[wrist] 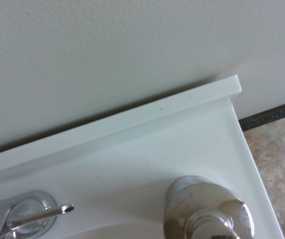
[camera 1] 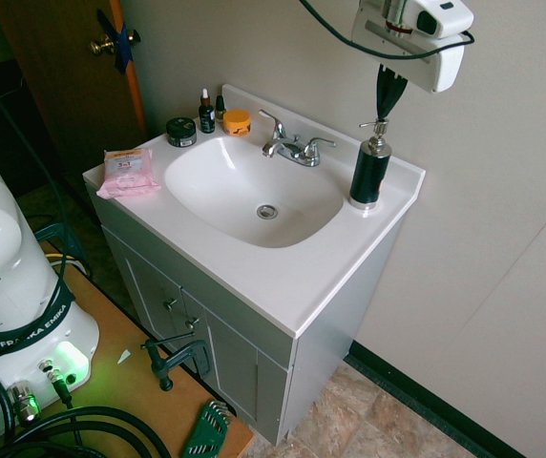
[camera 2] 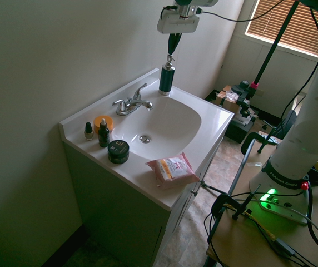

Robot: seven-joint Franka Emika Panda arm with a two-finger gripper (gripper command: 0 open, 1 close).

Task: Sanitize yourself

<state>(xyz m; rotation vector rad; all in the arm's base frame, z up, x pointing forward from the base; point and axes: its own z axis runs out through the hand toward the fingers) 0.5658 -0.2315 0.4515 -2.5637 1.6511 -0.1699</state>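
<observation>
The gripper (camera 1: 385, 107) hangs point-down from the white arm, its boxy head (camera 1: 412, 38) close to the wall; the two dark fingers (camera 1: 388, 91) taper together to a single tip, closed on nothing. Directly beneath the fingertips, with no visible gap, stands the black pump bottle (camera 1: 369, 169) with its silver top (wrist: 210, 214), upright on the back corner of the white vanity counter (camera 1: 283, 277). Further out from the fingers, along the back edge, sits the chrome faucet (camera 1: 292, 145); below it lies the sink basin (camera 1: 254, 191). Farthest from the fingers, at the opposite end of the counter: an orange-lidded jar (camera 1: 237, 121), two small dropper bottles (camera 1: 207, 113), a dark round tin (camera 1: 181, 132), and a pink wipes pack (camera 1: 126, 172).
</observation>
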